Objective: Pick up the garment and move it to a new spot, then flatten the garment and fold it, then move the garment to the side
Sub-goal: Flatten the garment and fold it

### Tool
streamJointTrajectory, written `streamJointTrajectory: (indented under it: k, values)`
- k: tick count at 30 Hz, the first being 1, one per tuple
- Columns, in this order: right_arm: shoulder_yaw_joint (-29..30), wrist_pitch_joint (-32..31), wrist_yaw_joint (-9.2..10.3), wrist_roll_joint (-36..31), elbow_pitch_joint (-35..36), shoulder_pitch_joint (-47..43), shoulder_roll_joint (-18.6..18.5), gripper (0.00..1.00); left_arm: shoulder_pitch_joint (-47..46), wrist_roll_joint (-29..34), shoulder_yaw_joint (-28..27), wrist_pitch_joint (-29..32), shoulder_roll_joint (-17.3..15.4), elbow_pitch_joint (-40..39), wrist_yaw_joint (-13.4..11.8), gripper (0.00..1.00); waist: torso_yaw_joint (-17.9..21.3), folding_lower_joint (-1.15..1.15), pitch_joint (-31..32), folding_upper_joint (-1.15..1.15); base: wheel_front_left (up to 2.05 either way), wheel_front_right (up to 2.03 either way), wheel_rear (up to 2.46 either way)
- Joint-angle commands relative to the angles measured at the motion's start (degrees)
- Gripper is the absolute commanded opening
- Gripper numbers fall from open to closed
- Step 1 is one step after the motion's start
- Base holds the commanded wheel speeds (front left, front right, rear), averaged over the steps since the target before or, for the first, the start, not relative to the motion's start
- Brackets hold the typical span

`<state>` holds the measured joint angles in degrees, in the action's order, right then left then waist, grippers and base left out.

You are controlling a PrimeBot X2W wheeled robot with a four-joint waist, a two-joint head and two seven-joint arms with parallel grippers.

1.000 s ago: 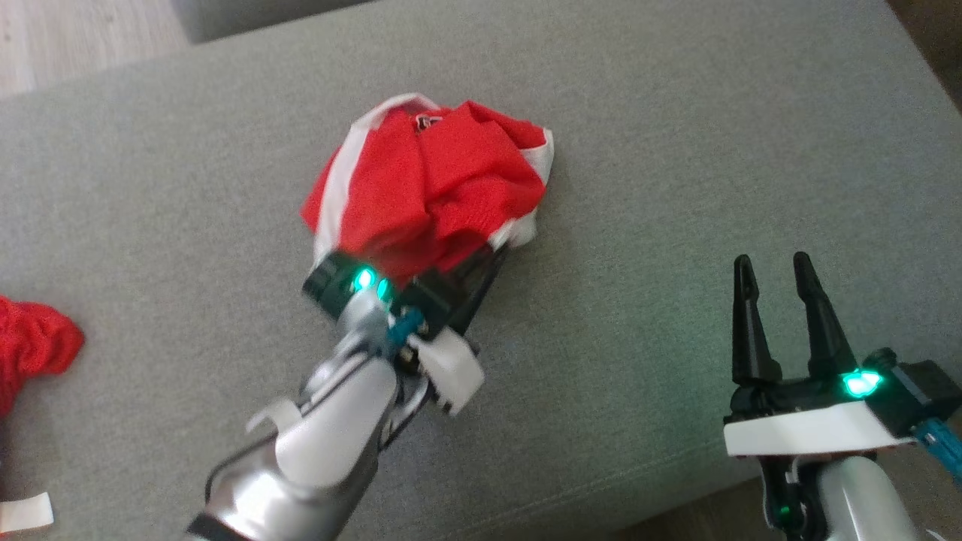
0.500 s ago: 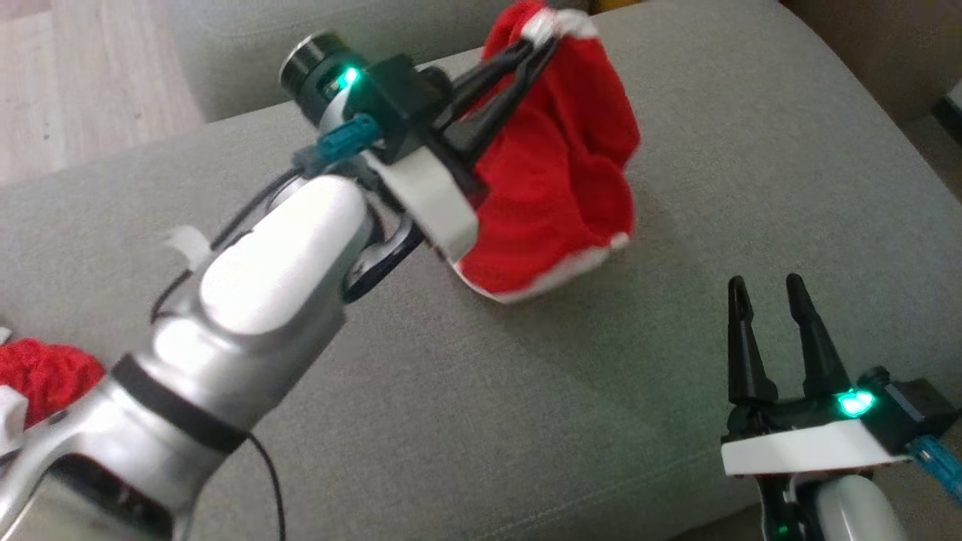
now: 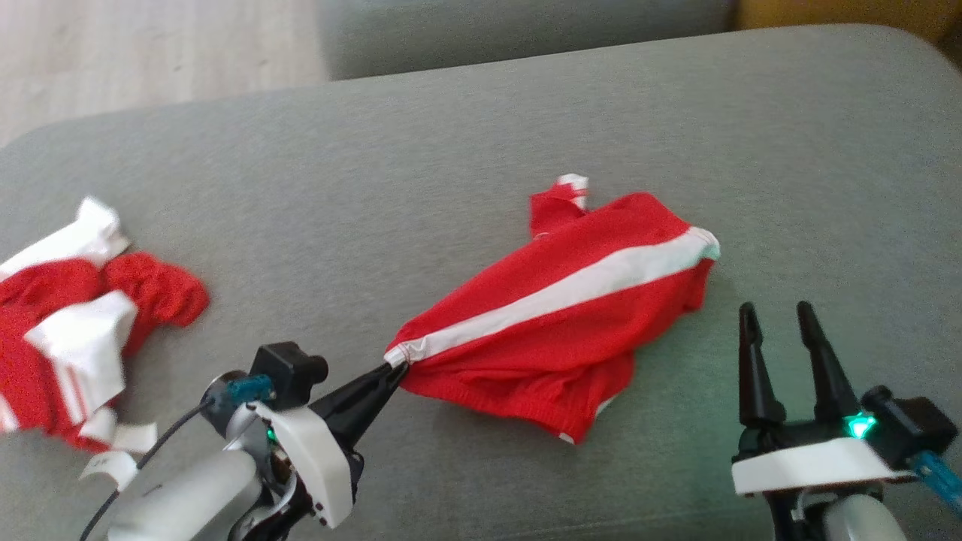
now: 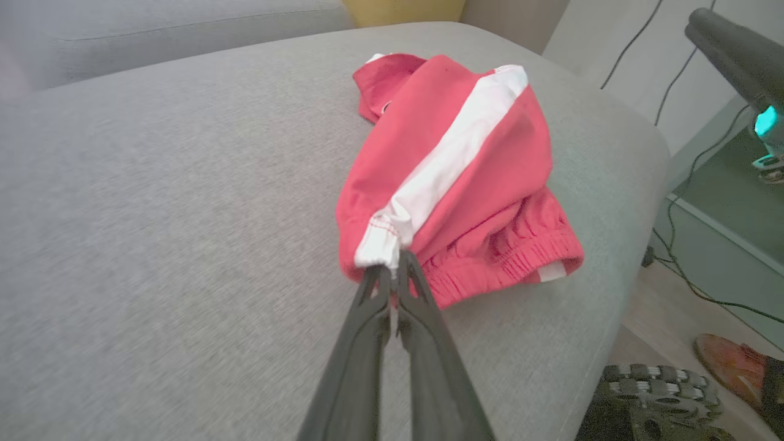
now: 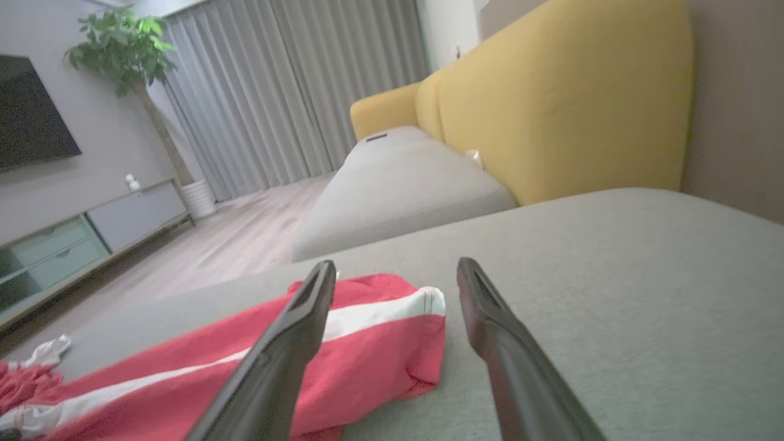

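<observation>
Head view: left end effector (image 3: 394,367) tips hidden in pinched garment (image 3: 556,323) corner

The left tool (image 3: 391,368) has two long, dark, tapering fingers (image 3: 353,402) set in a white plastic shell (image 3: 312,451). Behind it are a black camera block (image 3: 285,368) and a teal connector (image 3: 248,388), with a thin black cable (image 3: 150,458) beside the silver forearm (image 3: 180,496). The right tool (image 3: 775,309) has the same dark fingers, a white base (image 3: 812,460), and a green light (image 3: 859,426) glowing on its black housing (image 3: 913,421).
</observation>
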<state>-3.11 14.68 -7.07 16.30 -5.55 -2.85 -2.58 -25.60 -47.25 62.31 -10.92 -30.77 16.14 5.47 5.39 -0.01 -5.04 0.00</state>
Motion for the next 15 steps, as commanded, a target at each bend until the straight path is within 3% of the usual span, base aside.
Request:
streamJointTrajectory:
  k: [1, 7, 10, 15]
  values:
    - [-1.3, 0.3, -0.42, -1.2, 0.2, 2.7, -0.3, 1.00, -3.1, 0.9, -2.5, -1.2, -2.1, -1.8, -0.8, 0.00, -3.8, 0.01, -1.3, 0.00, 0.00, 0.00, 0.00]
    - [-2.6, 0.3, -0.42, -2.2, -11.5, 7.5, -0.7, 1.00, -1.7, 3.2, -3.1, -3.0, -1.9, -1.0, -2.8, 0.00, -8.5, 0.01, -1.9, 0.00, 0.00, 0.00, 0.00]
    - [-6.2, -0.5, -0.42, 5.3, -17.1, 11.1, -2.6, 1.00, -1.6, 4.6, -3.5, -3.5, -2.1, 0.0, -3.5, 0.00, -9.6, 0.01, -2.0, 0.00, 0.00, 0.00, 0.00]
    - [-13.5, -6.1, -0.42, 19.3, -20.2, 16.8, -9.9, 1.00, -1.9, 6.5, -4.3, -3.9, -2.3, 1.4, -3.7, 0.00, -10.7, 0.01, -2.7, 0.00, 0.00, 0.00, 0.00]
